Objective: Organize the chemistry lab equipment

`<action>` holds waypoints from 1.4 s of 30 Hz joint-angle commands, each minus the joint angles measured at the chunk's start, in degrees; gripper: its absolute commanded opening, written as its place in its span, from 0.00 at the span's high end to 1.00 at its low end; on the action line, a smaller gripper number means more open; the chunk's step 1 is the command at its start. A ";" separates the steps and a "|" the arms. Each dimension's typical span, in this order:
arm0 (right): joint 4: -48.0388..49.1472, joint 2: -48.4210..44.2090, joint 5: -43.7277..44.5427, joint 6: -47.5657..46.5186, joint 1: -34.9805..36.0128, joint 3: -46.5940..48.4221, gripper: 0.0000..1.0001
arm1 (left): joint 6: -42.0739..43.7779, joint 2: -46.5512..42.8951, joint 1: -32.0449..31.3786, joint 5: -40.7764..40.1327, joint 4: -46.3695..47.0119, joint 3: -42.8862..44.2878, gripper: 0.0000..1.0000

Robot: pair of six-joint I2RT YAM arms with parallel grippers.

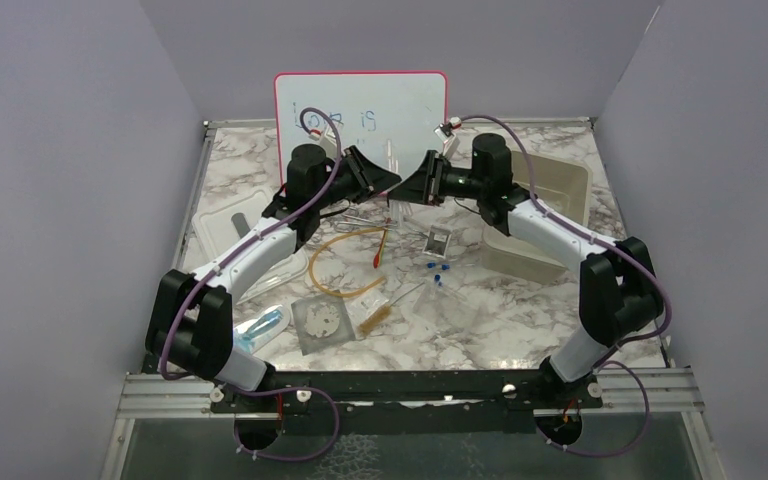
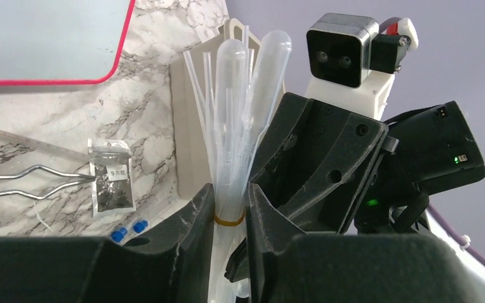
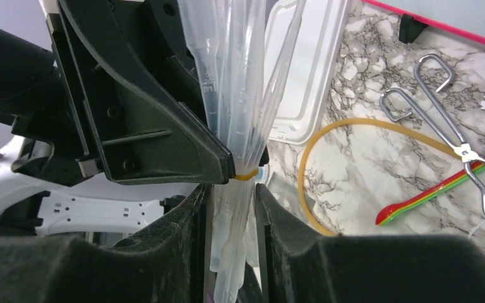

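above the middle of the marbled table (image 1: 480, 335), the pipette bundle (image 2: 230, 95) hangs between both arms: clear plastic tubes with rounded bulbs, cinched by a thin yellow rubber band (image 2: 229, 220). the left gripper (image 2: 230, 211) is clamped on it at the band. the right gripper (image 3: 230, 208) flanks it closely beside the band; whether it presses i cannot tell. a smooth beige bin (image 1: 563, 178) sits to the right. the amber rubber tubing loop (image 3: 360, 121) curls on the table.

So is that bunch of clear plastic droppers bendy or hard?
Probably light and bendy: the pipette bundle is thin clear plastic with soft-looking bulbs. It likely holds together, since a yellow rubber band binds it. The smooth stems might slip if gripped loosely.
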 commanded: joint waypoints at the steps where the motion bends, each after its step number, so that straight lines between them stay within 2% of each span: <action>1: 7.23 0.94 -1.76 2.51 -0.03 -2.22 0.71 | -1.37 -0.63 -0.10 2.83 3.45 -0.03 0.73; 3: 8.51 0.61 -2.22 2.96 -0.05 -2.86 0.77 | -1.62 -0.64 -0.10 2.83 3.48 0.29 0.69; 6: 9.03 -1.04 -1.24 2.36 -0.03 -3.90 0.83 | -1.91 -0.64 -0.10 2.79 3.45 0.98 0.55; 7: 9.30 -1.97 -0.71 1.99 -0.07 -4.40 0.84 | -1.47 -0.68 -0.03 2.87 3.52 1.21 0.48; 10: 6.39 -5.07 3.29 -0.91 -0.07 -4.72 0.85 | 2.25 -1.53 0.35 1.58 3.55 1.24 0.16; 12: 1.65 -7.68 6.32 -4.71 -0.15 -3.78 0.85 | 4.08 -2.79 1.38 0.22 3.54 0.89 0.03; 16: -11.03 -13.72 16.31 -11.99 -1.27 -1.94 0.85 | 9.27 -4.09 4.31 -0.29 0.95 2.37 0.01; 21: -27.55 -20.52 29.58 -17.56 -5.54 1.43 0.84 | 20.43 -3.77 6.21 -2.82 -9.21 6.60 0.01; 25: -39.60 -23.71 41.36 -18.41 -8.47 2.35 0.84 | 25.82 -2.87 6.21 -5.07 -14.04 7.99 0.01; 29: -47.47 -24.05 47.75 -15.85 -11.13 0.30 0.83 | 26.86 -1.18 6.23 -6.27 -15.18 7.86 0.01; 35: -50.55 -21.32 49.89 -12.15 -16.01 -2.95 0.84 | 27.59 2.95 6.23 -6.66 -18.07 9.87 0.01; 42: -50.16 -15.87 52.92 -15.61 -18.26 -5.39 0.84 | 28.38 7.29 6.23 -6.79 -20.12 12.95 0.01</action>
